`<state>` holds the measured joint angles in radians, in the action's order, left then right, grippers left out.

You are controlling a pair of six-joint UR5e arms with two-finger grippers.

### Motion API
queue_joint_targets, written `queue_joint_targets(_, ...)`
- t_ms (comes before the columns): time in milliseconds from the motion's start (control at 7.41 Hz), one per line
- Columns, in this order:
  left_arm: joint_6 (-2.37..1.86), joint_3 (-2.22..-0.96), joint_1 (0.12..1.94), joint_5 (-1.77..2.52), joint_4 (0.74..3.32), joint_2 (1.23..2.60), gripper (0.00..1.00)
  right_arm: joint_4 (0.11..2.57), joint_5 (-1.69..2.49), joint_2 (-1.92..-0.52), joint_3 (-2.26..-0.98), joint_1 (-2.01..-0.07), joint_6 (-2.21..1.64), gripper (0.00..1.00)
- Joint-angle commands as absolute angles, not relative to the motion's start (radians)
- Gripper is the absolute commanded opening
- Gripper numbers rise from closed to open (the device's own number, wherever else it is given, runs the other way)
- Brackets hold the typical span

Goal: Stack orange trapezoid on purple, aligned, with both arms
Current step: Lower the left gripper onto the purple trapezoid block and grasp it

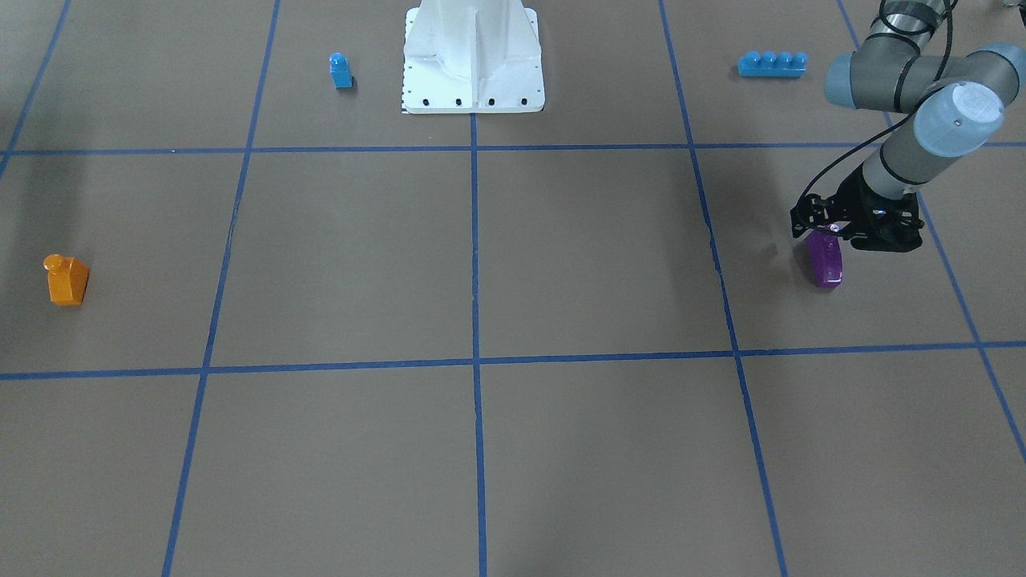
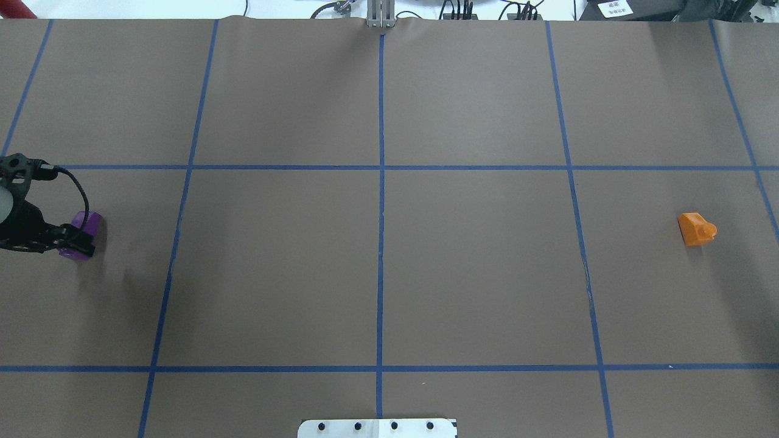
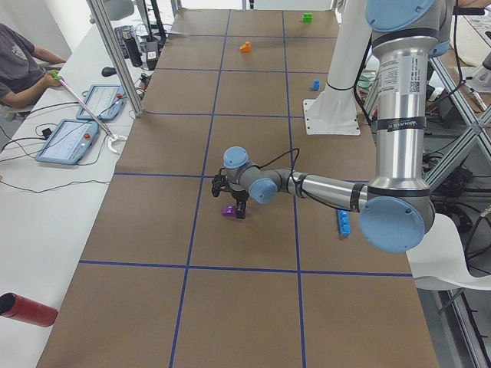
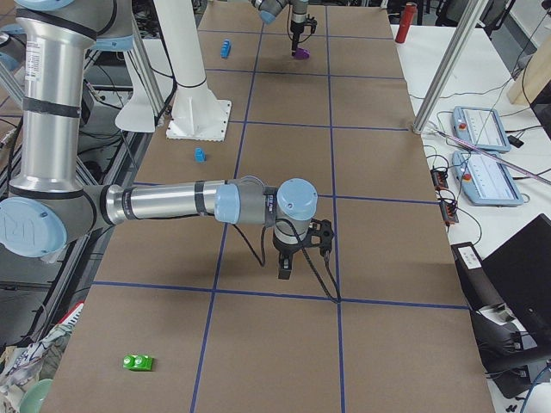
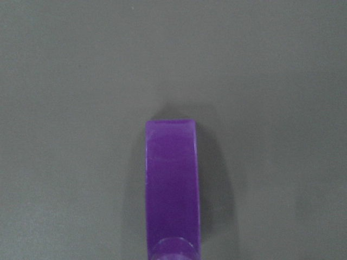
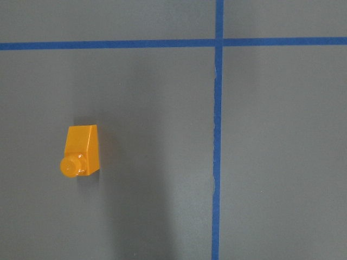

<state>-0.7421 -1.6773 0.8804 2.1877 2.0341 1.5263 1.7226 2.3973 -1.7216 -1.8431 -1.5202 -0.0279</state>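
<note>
Orange trapezoid [image 6: 81, 154] looks like a light, stiff block of moulded plastic, glossy enough to slip out of a loose pinch. I judge the best hold to be the two flat upright sides below the stud. The slope is a poor place, since jaws would likely slide off it. It should not crush or bend. Being so small, it may tip or skate if one side is touched first.

Nearest the robot, beside its white base [image 1: 473, 60], stand a small blue block [image 1: 341, 70] and a long blue brick [image 1: 772, 64]. Both are the same shiny plastic and neither is wanted.

Farther out, about mid-depth, the orange block stands stud-up and alone on the matte brown tabletop [image 2: 377, 274], at its far right, right of a blue tape line. The right gripper [image 4: 287, 268] hangs above the tabletop, well apart from the block. Its jaws are apart.

At the same depth on the far left is the purple [image 5: 172, 189], a dark, glossy, narrow block with a rounded stud at one end. It sits right under the left gripper [image 2: 73, 242], whose jaws reach down around its top. They are not yet clamped on it.

For an aligned stack the slopes should face the same way. A side grip would also leave the orange block's underside free to seat.
</note>
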Motion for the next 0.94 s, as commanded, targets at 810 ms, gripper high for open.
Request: queue_joint_targets(810,-0.978,-1.836,0.753,2.184,1.748,1.814,0.0,1.72,2.396,-1.718,-1.845,-1.514,-0.026,1.0)
